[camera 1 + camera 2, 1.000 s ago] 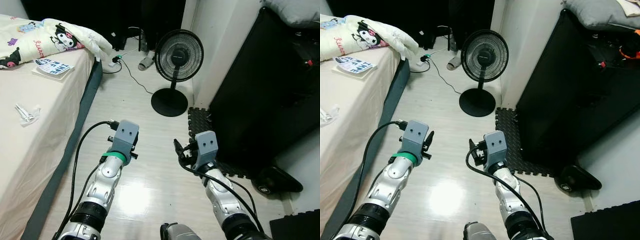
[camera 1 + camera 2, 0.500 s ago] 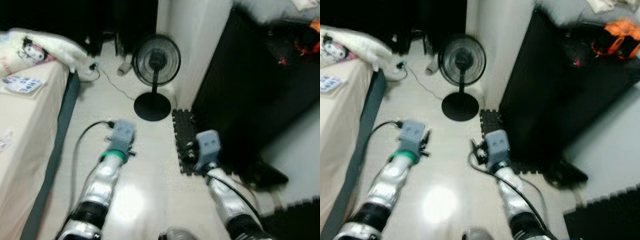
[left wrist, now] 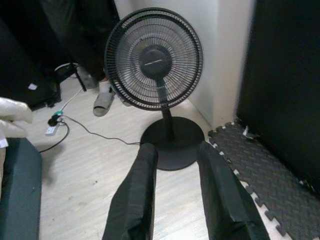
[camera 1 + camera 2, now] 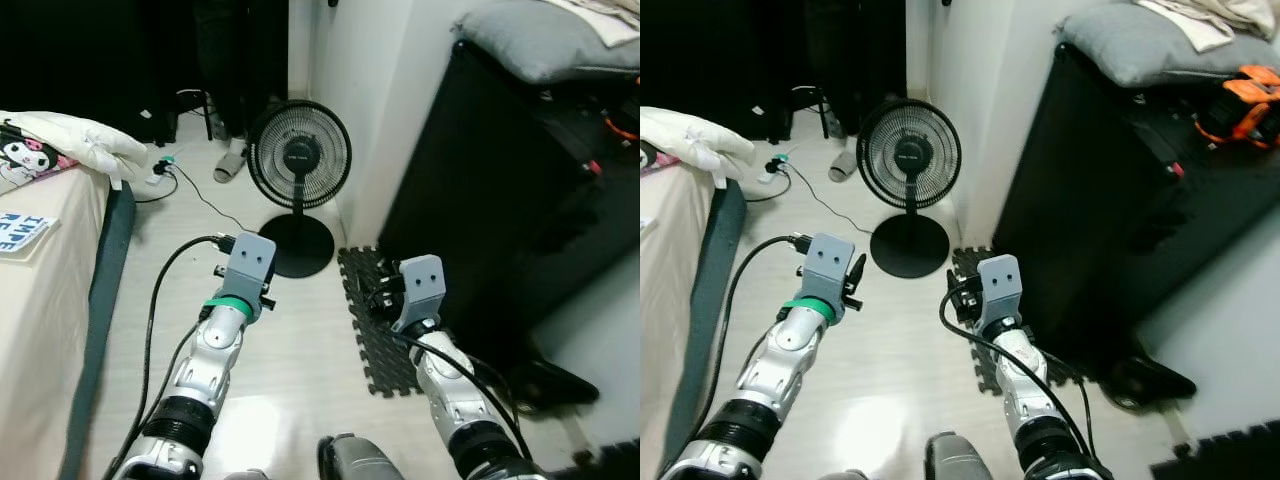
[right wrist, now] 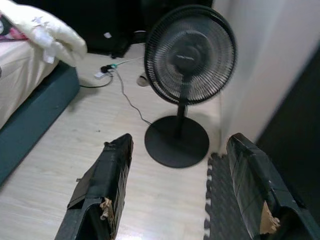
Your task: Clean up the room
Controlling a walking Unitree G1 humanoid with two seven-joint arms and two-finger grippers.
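Room floor (image 4: 300, 350): black fan (image 4: 298, 160) upright by white wall | slipper (image 4: 229, 162) beyond fan | bed (image 4: 40, 290) on left | left gripper (image 3: 176, 150) narrowly parted, empty, above floor | right gripper (image 5: 180, 145) spread wide, empty, facing fan

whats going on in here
Nothing is being handled right now. The robot stands on the floor facing a black fan, with both arms held out in front. The left hand and right hand are open and empty. A bed is on its left, a foam mat and a black cabinet on its right.
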